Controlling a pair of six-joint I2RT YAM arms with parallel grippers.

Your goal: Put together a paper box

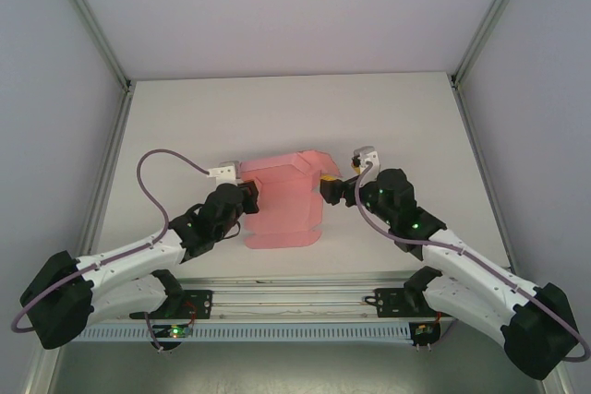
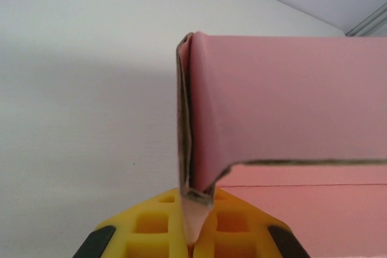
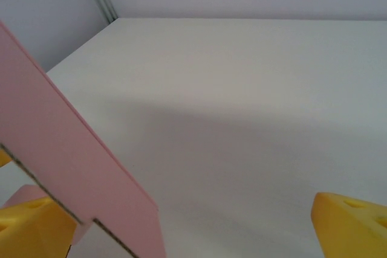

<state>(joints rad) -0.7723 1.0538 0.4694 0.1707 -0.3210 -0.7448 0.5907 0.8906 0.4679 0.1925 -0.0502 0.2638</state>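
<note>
Paper box (image 1: pixel 282 202) sits mid-table between the two grippers, half-formed. Its near panel lies flat on the table (image 1: pixel 277 108) and the far part is folded up off it. Not a closed box yet; early-to-mid assembly by my read.

Left gripper (image 1: pixel 249 193) is clamped on the box's left edge. In the left wrist view the yellow pads (image 2: pixel 151 225) are pressed together on a doubled layer of card. The fold stands upright out of the jaws, and the pink wall runs off to the right from it. The pinch looks meant to set that crease and anchor the sheet so it can't slide while the other side gets worked.

Right gripper (image 1: pixel 329 189) is at the box's right edge, jaws spread wide, holding nothing. In the right wrist view the fingers (image 3: pixel 347 222) are well apart. A pink panel leans diagonally across the left one, touching or just beside it; can't tell which. Between the panel and the far finger there's just bare table. Probably staged to take the right wall or flap.

Next move likely needs the right gripper to close on that panel without shoving it away; the left anchor should resist that. Risks: thin card buckles or creases off-line if right pulls against the left pinch, and the doubled fold could spring open once let go.
</note>
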